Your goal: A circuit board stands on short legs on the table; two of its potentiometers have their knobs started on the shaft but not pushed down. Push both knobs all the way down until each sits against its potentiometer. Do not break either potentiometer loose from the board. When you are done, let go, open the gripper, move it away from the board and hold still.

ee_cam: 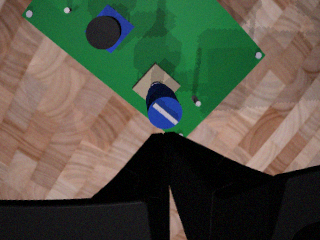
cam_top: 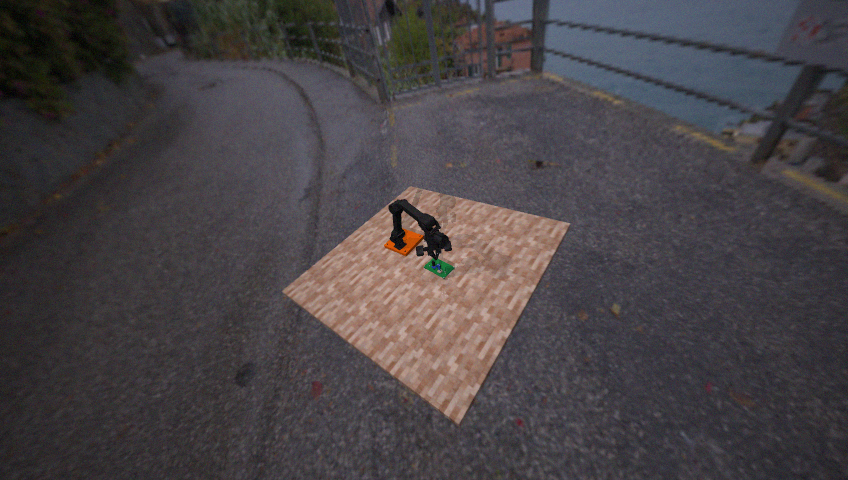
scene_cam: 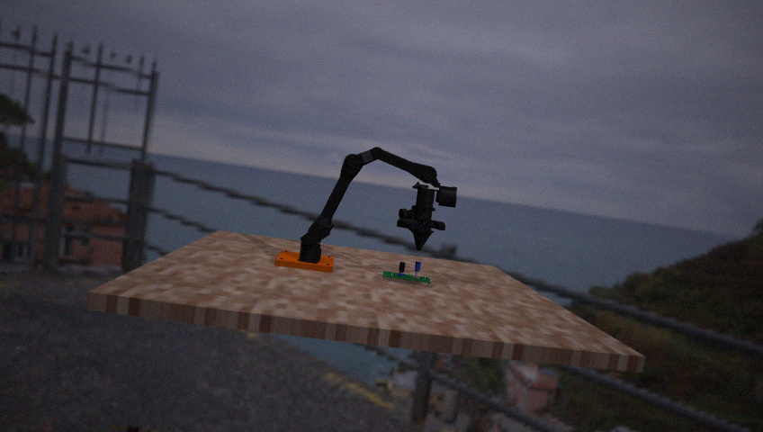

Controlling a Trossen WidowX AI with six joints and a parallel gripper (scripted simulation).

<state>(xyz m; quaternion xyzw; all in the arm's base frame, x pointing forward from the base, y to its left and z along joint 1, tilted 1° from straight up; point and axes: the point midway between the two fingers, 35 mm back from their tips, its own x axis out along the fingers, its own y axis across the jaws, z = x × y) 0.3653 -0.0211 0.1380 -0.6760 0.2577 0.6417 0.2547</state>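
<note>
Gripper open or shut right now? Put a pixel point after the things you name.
Shut, holding nothing: in the wrist view the gripper's (cam_top: pixel 435 259) (scene_cam: pixel 418 249) (ee_cam: pixel 164 133) fingertips meet, with the blue knob (scene_cam: pixel 417 265) (ee_cam: pixel 165 113) beyond them.

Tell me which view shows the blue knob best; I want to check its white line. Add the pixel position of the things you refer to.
The wrist view: the blue knob (scene_cam: pixel 417 265) (ee_cam: pixel 165 114) is large there, its white line plain. The exterior view shows it small, side-on, raised above the board; the top view leaves only tiny blue specks, not clearly the knob.

a square, thick table (cam_top: pixel 476 333) (scene_cam: pixel 374 320) (ee_cam: pixel 60 150) has a patchwork top of light and darker brown wood blocks. an orange base plate (cam_top: pixel 405 251) (scene_cam: pixel 283 262) lies flat on it. just apart from the plate, a green rectangular circuit board (cam_top: pixel 429 267) (scene_cam: pixel 393 275) (ee_cam: pixel 165 40) stands level on short legs.
</note>
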